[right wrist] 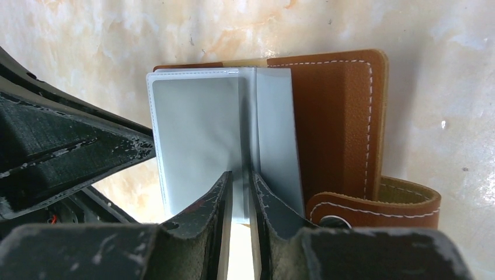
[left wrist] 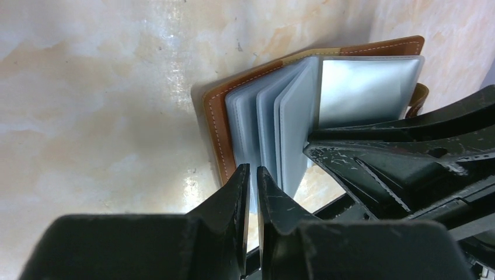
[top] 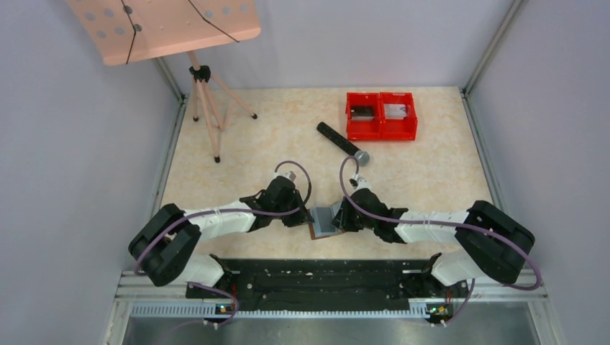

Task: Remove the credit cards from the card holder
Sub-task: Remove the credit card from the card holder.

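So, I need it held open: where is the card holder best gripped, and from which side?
Probably one plastic sleeve, pinched at its end edge, coming in along the spine. The card holder lies open, brown cover flat on the table, while its thin sleeves stand fanned with gaps for a finger each side.

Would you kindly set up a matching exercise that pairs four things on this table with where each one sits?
Things:
1. card holder
2. red twin bins
3. black bar
4. pink stand

Places:
A. far left corner
B. far edge, right of centre
C. near edge, centre, lying open
D. around the centre, lying slantwise

Pairs: 1-C, 2-B, 3-D, 4-A
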Motion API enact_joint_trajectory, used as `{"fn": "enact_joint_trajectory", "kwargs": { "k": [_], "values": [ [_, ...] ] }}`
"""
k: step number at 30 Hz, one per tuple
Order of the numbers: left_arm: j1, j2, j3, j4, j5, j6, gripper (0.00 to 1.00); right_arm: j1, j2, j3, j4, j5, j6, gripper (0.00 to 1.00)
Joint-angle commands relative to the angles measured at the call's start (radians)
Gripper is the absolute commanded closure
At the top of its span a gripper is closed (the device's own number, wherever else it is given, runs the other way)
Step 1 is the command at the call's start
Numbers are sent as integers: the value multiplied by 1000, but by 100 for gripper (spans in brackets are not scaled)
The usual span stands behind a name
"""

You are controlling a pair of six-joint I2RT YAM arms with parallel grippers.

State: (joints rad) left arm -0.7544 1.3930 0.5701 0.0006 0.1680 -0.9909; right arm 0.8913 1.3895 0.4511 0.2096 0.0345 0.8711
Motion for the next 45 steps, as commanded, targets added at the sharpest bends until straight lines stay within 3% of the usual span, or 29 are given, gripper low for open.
{"fn": "enact_joint_trajectory", "kwargs": {
  "k": [1, 16, 45],
  "values": [
    [0, 12, 6, 50, 10, 22, 86, -11, -1, -30, -6, 13, 6, 83],
    [-2, -48, -3, 59, 2, 0, 87, -23, 9, -51, 28, -13, 12, 84],
    [-2, 39, 12, 98, 29, 8, 89, -23, -14, -53, 29, -25, 9, 83]
  ]
}}
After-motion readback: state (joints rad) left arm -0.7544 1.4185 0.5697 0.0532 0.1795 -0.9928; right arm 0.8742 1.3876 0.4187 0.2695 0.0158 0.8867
